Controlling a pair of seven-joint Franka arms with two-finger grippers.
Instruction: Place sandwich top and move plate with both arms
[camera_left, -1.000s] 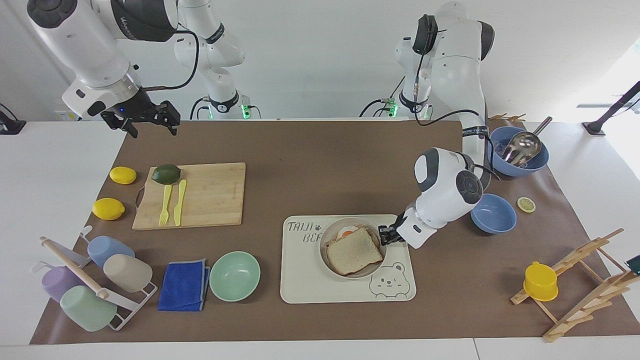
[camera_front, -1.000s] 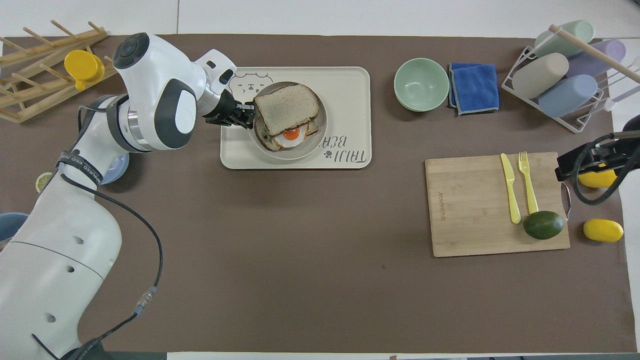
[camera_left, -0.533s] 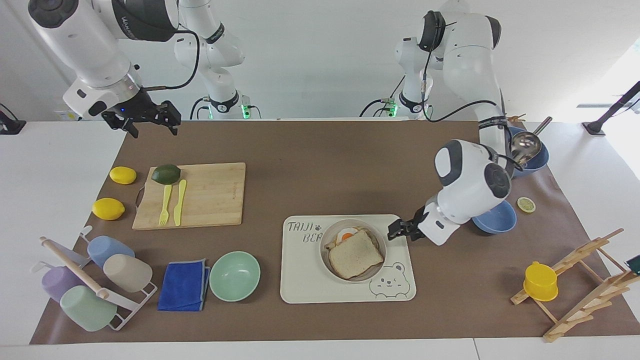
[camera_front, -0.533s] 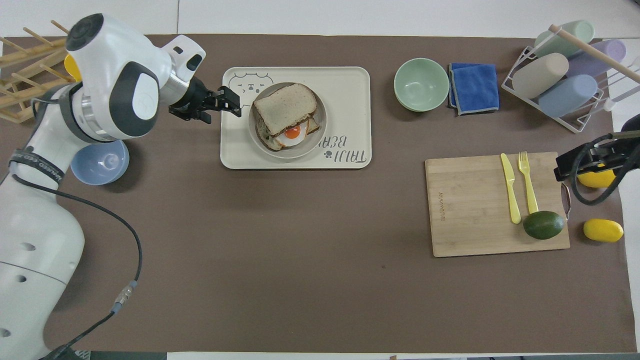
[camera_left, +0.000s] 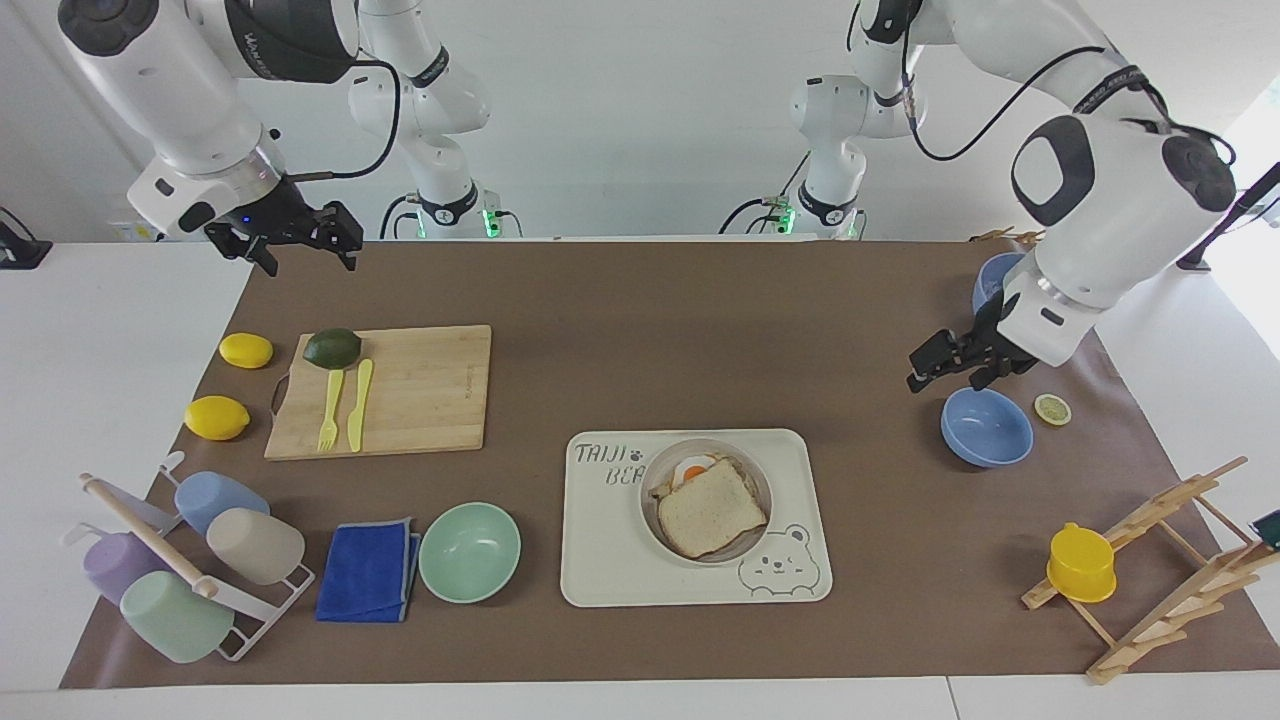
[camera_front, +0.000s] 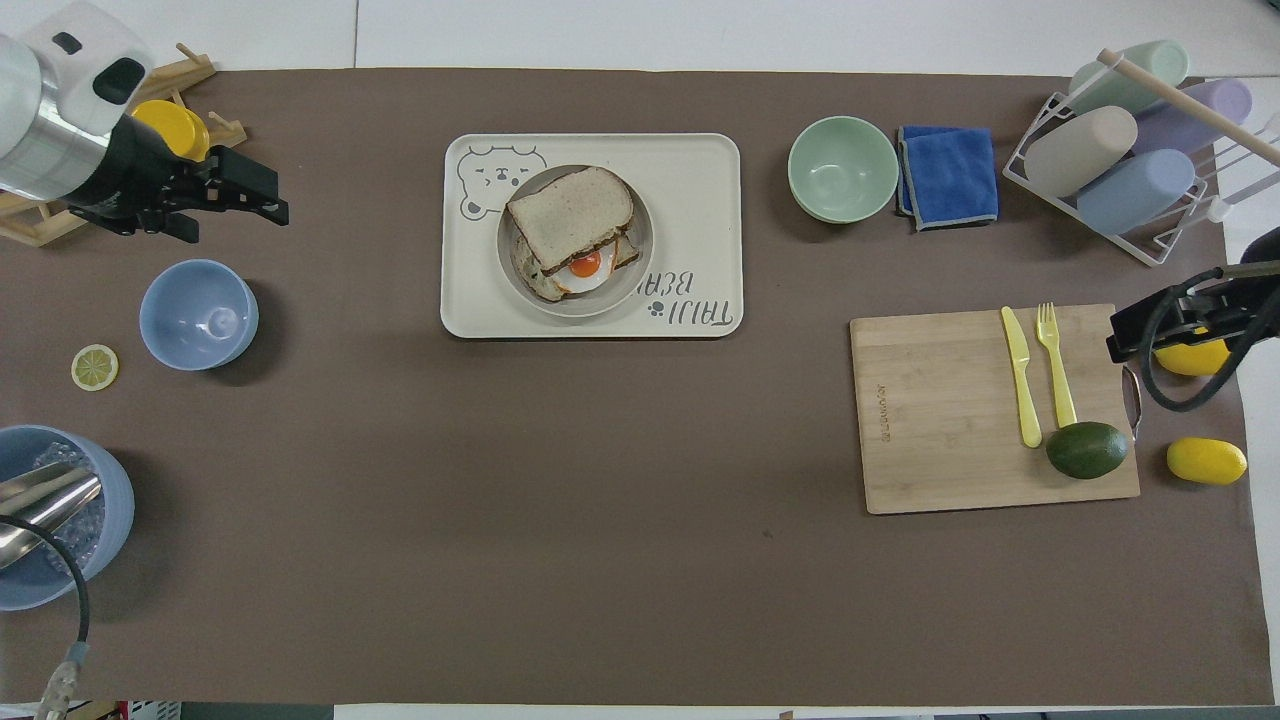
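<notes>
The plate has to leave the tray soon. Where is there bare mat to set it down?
The widest bare patch lies nearer the robots than the bear tray, between the blue bowl and the cutting board. The mat's ends are crowded.

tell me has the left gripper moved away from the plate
Yes. The left gripper has left the plate and now hangs empty over the blue bowl.

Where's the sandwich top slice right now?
The light brown square bread slice lies on the egg sandwich in the small round beige plate, on the cream bear tray.
</notes>
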